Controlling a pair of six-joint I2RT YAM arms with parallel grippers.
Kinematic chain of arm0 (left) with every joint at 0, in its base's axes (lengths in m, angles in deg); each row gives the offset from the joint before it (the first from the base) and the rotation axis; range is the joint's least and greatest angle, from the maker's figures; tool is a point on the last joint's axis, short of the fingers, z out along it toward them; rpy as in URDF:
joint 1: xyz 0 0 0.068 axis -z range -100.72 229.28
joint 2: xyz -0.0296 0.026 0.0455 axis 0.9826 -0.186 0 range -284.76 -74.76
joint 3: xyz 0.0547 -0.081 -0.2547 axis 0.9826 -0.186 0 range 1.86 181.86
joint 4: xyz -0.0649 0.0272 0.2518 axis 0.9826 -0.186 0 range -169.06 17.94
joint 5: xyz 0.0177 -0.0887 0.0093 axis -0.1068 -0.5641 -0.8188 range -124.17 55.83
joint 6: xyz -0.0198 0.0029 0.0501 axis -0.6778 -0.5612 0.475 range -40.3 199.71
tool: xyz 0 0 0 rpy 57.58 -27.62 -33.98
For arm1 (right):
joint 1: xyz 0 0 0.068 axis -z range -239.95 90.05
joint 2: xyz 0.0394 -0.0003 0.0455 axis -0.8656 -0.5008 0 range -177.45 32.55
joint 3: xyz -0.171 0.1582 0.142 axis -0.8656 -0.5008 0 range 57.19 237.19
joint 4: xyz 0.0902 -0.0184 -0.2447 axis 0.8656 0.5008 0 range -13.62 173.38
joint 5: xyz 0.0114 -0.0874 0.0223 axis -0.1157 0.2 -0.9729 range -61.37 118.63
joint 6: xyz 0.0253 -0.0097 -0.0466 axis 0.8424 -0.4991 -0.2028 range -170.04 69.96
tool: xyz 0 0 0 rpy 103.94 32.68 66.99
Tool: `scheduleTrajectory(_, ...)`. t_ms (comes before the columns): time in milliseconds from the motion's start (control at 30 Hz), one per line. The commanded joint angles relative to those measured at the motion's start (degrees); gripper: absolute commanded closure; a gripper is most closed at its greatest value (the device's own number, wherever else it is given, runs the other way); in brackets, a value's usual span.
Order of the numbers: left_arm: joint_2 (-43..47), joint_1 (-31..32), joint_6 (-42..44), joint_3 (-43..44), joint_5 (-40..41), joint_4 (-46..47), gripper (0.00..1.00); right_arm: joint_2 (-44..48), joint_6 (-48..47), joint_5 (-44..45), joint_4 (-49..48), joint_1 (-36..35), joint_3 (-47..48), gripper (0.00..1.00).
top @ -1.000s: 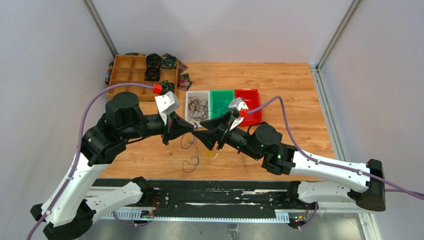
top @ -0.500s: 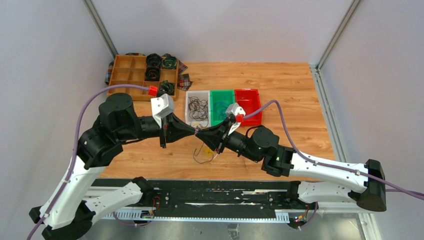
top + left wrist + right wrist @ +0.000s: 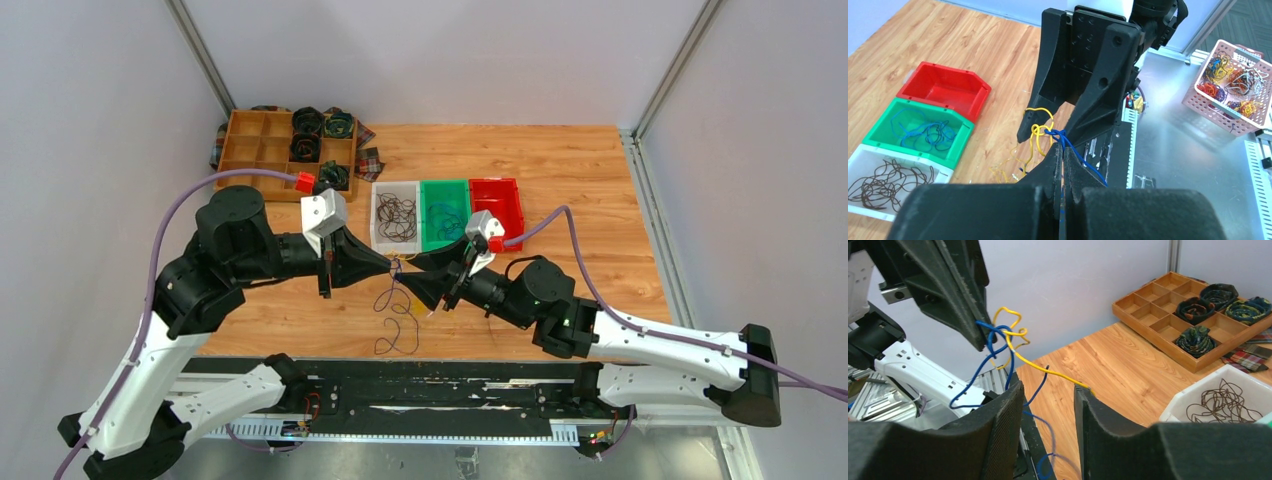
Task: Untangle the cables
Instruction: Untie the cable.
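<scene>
Above the wooden tabletop (image 3: 560, 180), the yellow and blue cables (image 3: 1049, 131) hung knotted between the tools. The left tool (image 3: 1062, 150) was clamped on the blue cable (image 3: 990, 326); the right tool (image 3: 1048, 390) stood half open, gripping nothing, the yellow cable (image 3: 1048, 371) at its jaws. Thin, limp and light, they would likely slip; best pinched just beside the knot (image 3: 1007, 334). No writing was legible.

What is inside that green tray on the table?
A loose tangle of thin blue cables lies in the green tray. Nothing else shows in it, though in the left wrist view its near wall hides a strip of the floor.
</scene>
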Motion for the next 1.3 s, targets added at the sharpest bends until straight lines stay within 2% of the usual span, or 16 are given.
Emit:
scheduleTrajectory(0,0.02,-0.18,0.02,1.95,-0.80,1.84,1.00,0.55,-2.24,-2.40,-2.23,-1.88,-0.24,0.56)
scheduleTrajectory(100,-0.10,-0.18,0.59,2.35,-0.24,1.31,1.00,0.94,-4.18,-3.28,-0.54,-2.74,0.22,0.51)
scheduleTrajectory(267,-0.05,-0.17,1.40,2.99,-0.28,0.64,1.00,2.84,-6.72,-3.47,3.90,-3.80,0.20,0.51)
scheduleTrajectory(467,-0.33,-0.18,1.14,2.99,-1.27,0.68,0.99,2.84,-6.13,-3.43,2.82,-3.86,0.82,0.51)
scheduleTrajectory(833,-0.50,-0.18,1.61,3.21,-1.25,0.05,1.00,-0.89,-5.52,-2.78,1.07,-3.86,4.31,0.58)
scheduleTrajectory(967,-0.42,-0.18,1.72,3.04,-1.38,-0.07,1.00,-0.77,-5.72,0.74,0.61,-3.86,4.61,0.72)
scheduleTrajectory(1067,-0.40,-0.18,2.13,3.13,-1.30,-0.48,1.00,-0.40,-5.95,0.94,-0.13,-3.86,4.39,0.94)
scheduleTrajectory(1100,-0.45,-0.18,2.39,3.18,-1.20,-0.73,1.00,-0.46,-5.82,0.91,0.00,-3.86,4.37,0.99)
scheduleTrajectory(1267,-0.63,-0.18,3.30,3.25,-1.35,-1.62,1.00,-0.45,-5.51,0.13,0.46,-3.86,4.30,0.99)
